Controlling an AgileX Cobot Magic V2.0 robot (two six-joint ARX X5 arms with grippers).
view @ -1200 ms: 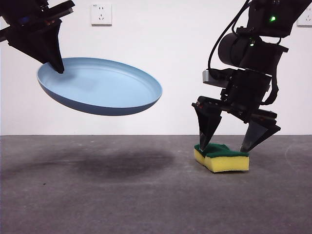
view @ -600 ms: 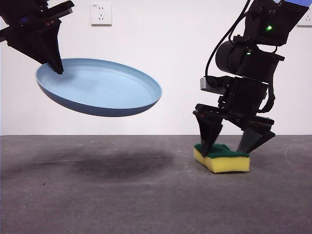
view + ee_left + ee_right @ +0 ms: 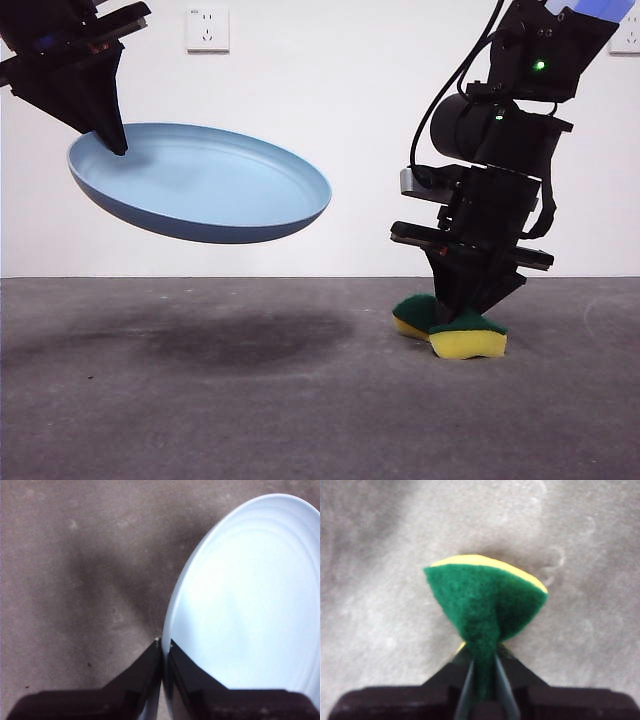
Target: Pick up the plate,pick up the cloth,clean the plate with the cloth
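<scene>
The light-blue plate (image 3: 205,185) hangs tilted in the air at the left of the front view. My left gripper (image 3: 112,140) is shut on its rim; the left wrist view shows the jaws pinching the plate's edge (image 3: 220,605) with my left gripper (image 3: 164,647) closed. The cloth, a yellow sponge with a green scouring layer (image 3: 462,335), rests on the table at the right. My right gripper (image 3: 465,305) is shut on it and squeezes it into a fold. The right wrist view shows the folded green layer (image 3: 485,600) between the jaws of my right gripper (image 3: 483,665).
The dark grey table (image 3: 250,400) runs across the front view, with the plate's shadow on it. A white wall with a socket (image 3: 207,28) stands behind.
My right gripper has closed on the sponge and pinched it into a fold. The plate has sunk and shifted slightly left in my left gripper.
</scene>
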